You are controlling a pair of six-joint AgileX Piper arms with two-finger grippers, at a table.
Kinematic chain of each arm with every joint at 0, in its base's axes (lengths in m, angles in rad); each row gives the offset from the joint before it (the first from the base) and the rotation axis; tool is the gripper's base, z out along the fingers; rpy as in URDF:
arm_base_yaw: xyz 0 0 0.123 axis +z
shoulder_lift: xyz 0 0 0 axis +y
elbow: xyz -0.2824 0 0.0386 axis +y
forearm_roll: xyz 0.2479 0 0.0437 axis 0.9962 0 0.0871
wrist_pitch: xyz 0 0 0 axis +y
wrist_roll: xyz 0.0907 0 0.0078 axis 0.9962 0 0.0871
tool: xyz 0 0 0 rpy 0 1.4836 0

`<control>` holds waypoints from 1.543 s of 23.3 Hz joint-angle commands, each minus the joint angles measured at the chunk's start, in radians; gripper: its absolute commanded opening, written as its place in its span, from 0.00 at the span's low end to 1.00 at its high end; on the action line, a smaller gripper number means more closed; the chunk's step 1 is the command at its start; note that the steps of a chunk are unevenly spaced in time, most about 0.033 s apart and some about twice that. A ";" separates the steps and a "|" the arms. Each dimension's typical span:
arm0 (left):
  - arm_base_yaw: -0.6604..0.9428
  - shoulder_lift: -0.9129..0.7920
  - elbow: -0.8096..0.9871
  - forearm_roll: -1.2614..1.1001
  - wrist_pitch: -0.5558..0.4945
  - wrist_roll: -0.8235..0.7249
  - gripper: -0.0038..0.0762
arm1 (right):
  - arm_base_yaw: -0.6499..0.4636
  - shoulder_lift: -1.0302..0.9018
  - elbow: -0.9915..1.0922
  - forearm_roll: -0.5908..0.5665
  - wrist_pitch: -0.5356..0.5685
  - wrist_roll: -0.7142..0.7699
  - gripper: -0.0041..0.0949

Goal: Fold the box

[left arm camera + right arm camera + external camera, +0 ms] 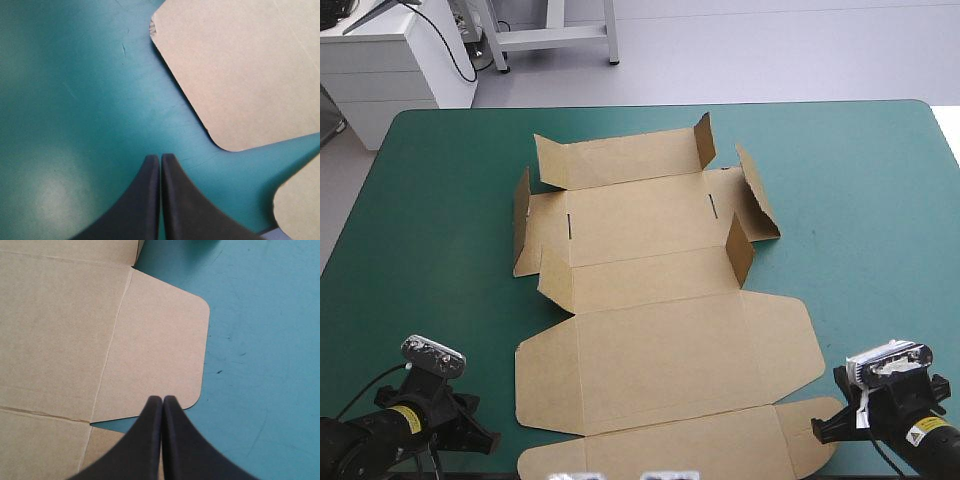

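Lying mostly flat across the middle of the teal-green counter (430, 200), the brown box (660, 340) has only its far flaps tilted up; no wall is tucked, so nearly all folding is left. The left gripper (160, 158), fingers together, hovers beside the box's near corner; the right gripper (163, 399), likewise together, sits over a near flap's edge.

Both arms sit back and low, 1 at each side, wrists turned inward toward each other. The left gripper (160, 156) has its 2 black fingers pressed together into 1 pointed arch; the right gripper (163, 397) shows its 2 fingers meeting likewise.
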 commanded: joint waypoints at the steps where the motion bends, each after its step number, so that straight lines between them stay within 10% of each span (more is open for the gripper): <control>1: -0.003 0.003 -0.027 -0.003 -0.036 -0.002 0.04 | 0.003 0.013 -0.031 0.014 -0.062 -0.004 0.02; 15: -0.003 0.003 -0.027 -0.003 -0.036 -0.002 0.04 | 0.003 0.038 -0.121 -0.037 -0.060 -0.004 0.02; 36: -0.003 0.003 -0.027 -0.003 -0.036 -0.002 0.04 | 0.003 0.964 -0.880 -0.001 -0.056 -0.053 0.02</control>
